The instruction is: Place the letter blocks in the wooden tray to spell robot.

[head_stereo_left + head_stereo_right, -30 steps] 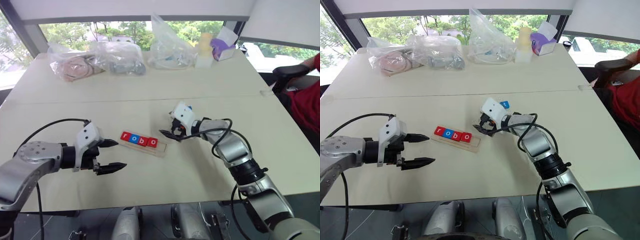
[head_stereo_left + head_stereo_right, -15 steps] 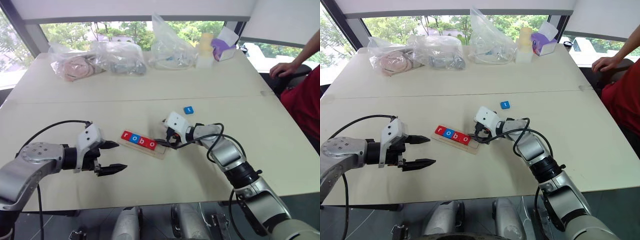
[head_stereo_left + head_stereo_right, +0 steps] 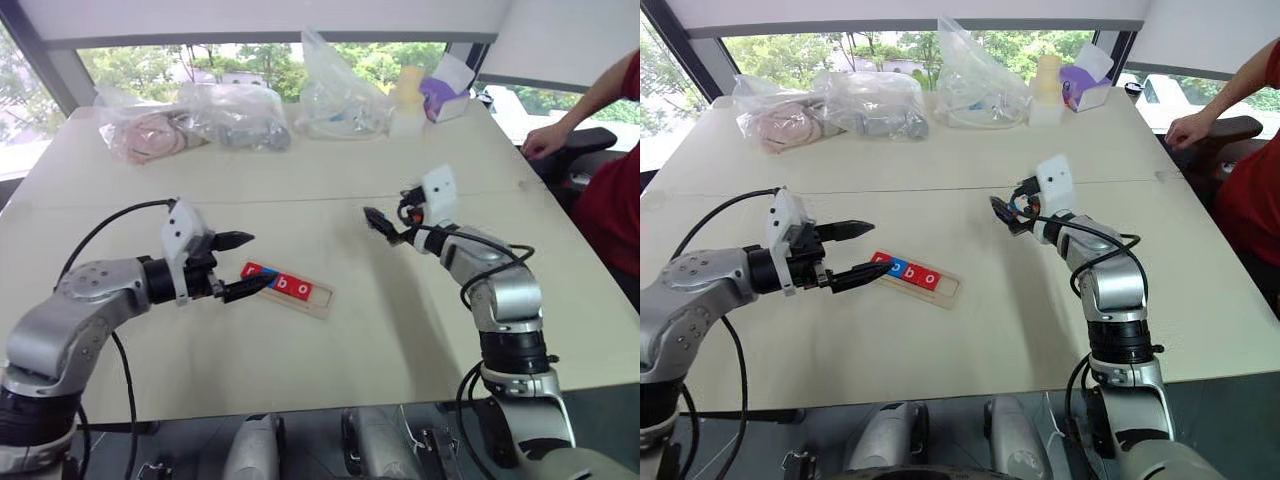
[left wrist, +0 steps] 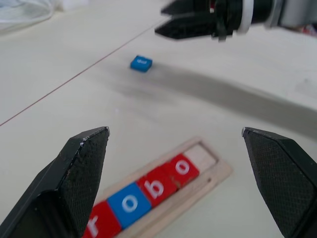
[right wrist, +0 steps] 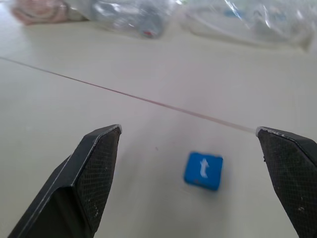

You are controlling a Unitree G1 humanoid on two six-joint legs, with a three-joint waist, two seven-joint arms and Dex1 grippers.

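The wooden tray (image 3: 322,297) lies at mid-table with four letter blocks in it: a red r (image 4: 99,225), a blue o (image 4: 130,203), a red b (image 3: 285,284) and a red o (image 3: 303,289). Its right end slot (image 4: 203,154) is bare. The blue t block (image 5: 203,170) lies on the table beyond the tray, below and just ahead of my right gripper (image 3: 378,224). That gripper hovers open, holding nothing. My left gripper (image 3: 260,260) is open too, hanging over the tray's left end, and its lower finger covers part of the r.
Clear plastic bags (image 3: 238,115) with items, a pale yellow cup (image 3: 408,88) and a purple box (image 3: 447,95) line the far edge. A person in red (image 3: 612,190) sits at the right, one hand on a chair arm (image 3: 545,145). A seam (image 3: 300,197) crosses the table.
My right gripper has lifted away from the tray's right end and swung right and back, over the t block. My left gripper rose and moved right to the tray's left end.
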